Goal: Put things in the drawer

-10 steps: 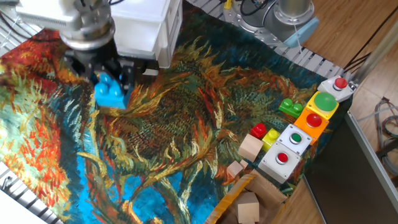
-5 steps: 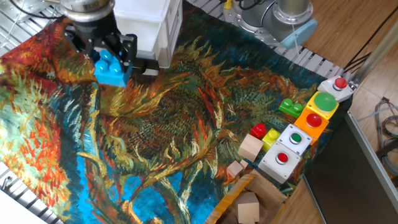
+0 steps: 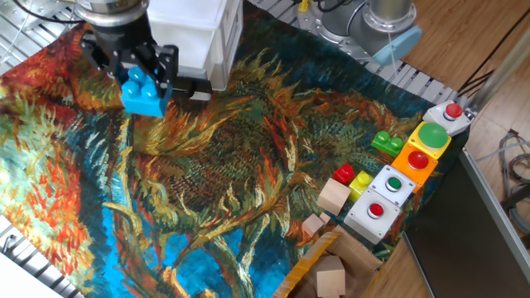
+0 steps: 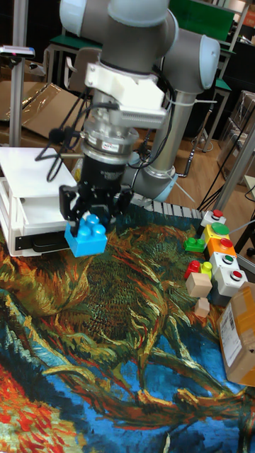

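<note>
My gripper (image 3: 139,81) is shut on a bright blue studded brick (image 3: 142,99) and holds it well above the painted cloth, right in front of the white box cabinet (image 3: 195,33). In the tall fixed view the gripper (image 4: 90,221) hangs straight down with the brick (image 4: 85,242) between its black fingers, next to the cabinet (image 4: 28,184). A black drawer handle shows low on the cabinet's front. I can make out the drawer's front and handle, though the gripper covers part of that side.
At the right edge stand button boxes (image 3: 414,161) with red and green buttons. Beside them lie a green brick (image 3: 386,142), a red and a yellow brick (image 3: 352,176), and wooden blocks (image 3: 333,197). A cardboard box (image 3: 331,269) sits at the front right. The arm's base (image 3: 377,25) is at the back.
The gripper has carried the blue brick up the picture toward the cabinet's front. Over the last half second it shifted only slightly.
</note>
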Available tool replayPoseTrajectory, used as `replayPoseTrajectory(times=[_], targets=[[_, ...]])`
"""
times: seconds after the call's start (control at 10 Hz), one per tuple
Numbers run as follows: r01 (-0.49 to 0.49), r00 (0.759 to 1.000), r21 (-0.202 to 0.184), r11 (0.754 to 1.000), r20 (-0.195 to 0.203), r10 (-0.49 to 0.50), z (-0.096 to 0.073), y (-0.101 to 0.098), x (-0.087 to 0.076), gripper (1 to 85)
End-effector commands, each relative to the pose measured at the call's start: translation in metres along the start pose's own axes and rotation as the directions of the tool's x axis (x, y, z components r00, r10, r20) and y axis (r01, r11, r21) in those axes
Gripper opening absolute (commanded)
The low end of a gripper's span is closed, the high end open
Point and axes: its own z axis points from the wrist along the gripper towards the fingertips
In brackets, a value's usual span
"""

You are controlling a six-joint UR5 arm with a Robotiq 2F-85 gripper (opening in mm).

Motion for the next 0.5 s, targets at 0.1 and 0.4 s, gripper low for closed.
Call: replayPoseTrajectory(times=[0.1,0.4], targets=[[-0.003,0.999,-0.038,0.999,0.034,0.004,-0.015,0.009,0.048,1.3],[-0.003,0.999,-0.018,1.000,0.043,0.004,-0.015,0.004,0.046,1.3]])
